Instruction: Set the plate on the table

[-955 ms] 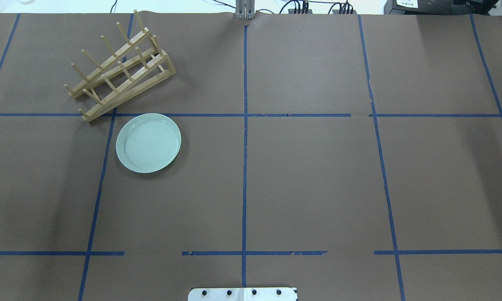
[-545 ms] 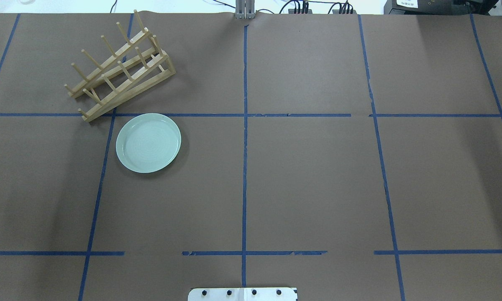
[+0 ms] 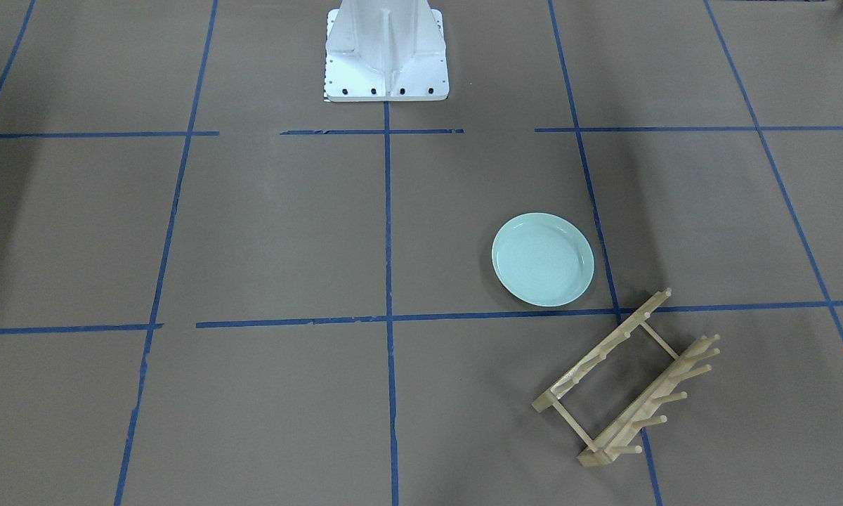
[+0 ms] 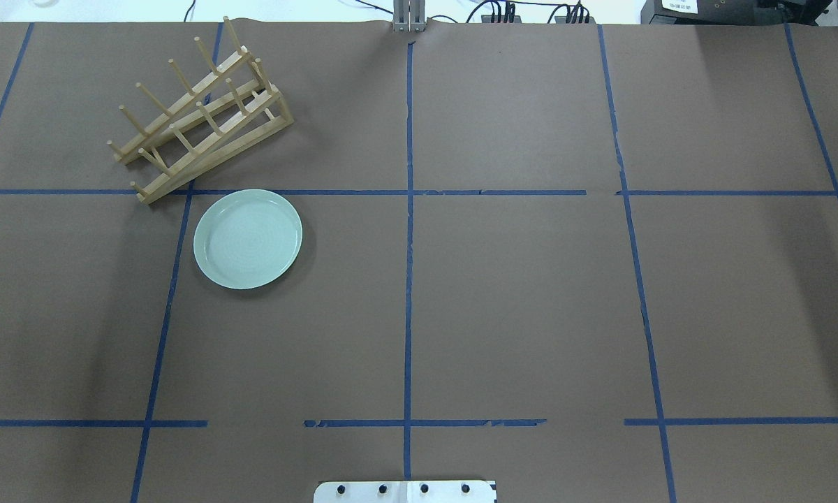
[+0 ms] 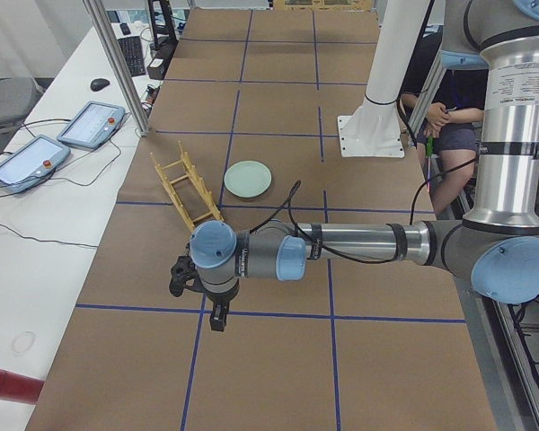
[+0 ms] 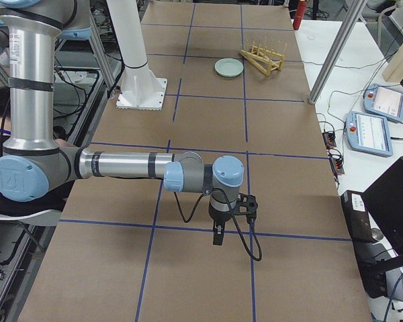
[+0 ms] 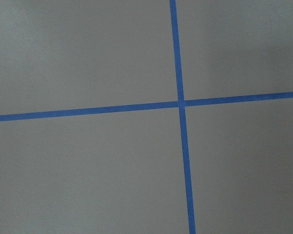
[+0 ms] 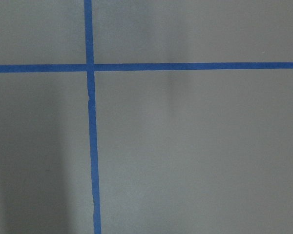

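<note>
The pale mint-green plate point(image 4: 248, 239) lies flat on the brown table point(image 4: 517, 300), just in front of the wooden rack, and nothing touches it. It also shows in the front view point(image 3: 543, 260) and in both side views point(image 5: 248, 179) point(image 6: 228, 66). My left gripper point(image 5: 217, 319) hangs over the table's left end, far from the plate. My right gripper point(image 6: 218, 236) hangs over the table's right end. Each shows only in a side view, so I cannot tell whether it is open or shut. Both wrist views show only bare table with blue tape.
The light wooden peg rack point(image 4: 199, 115) stands empty at the back left, next to the plate point(image 3: 629, 383). The white robot base point(image 3: 386, 53) is bolted at the table's near edge. Tablets point(image 5: 63, 144) and cables lie on the side benches.
</note>
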You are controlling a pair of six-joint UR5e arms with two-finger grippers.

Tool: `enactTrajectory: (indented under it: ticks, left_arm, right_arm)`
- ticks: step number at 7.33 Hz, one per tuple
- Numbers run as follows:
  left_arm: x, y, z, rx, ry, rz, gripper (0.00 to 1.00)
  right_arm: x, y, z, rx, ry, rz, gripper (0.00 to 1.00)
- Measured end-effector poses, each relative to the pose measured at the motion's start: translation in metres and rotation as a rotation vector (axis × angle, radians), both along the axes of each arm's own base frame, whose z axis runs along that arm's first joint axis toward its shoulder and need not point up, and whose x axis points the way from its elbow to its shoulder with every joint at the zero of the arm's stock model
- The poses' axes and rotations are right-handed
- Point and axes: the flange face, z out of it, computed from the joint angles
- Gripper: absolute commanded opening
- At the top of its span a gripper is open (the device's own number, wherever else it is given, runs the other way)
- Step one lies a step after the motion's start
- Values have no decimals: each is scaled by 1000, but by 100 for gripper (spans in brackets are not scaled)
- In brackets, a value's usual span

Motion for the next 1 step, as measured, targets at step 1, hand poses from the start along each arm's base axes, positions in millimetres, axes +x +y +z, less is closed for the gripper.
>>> enactTrajectory:
  ticks: [1]
  left_arm:
    - [0,0,-1,2,0,0,100]
  right_arm:
    - [0,0,0,0,0,0,100]
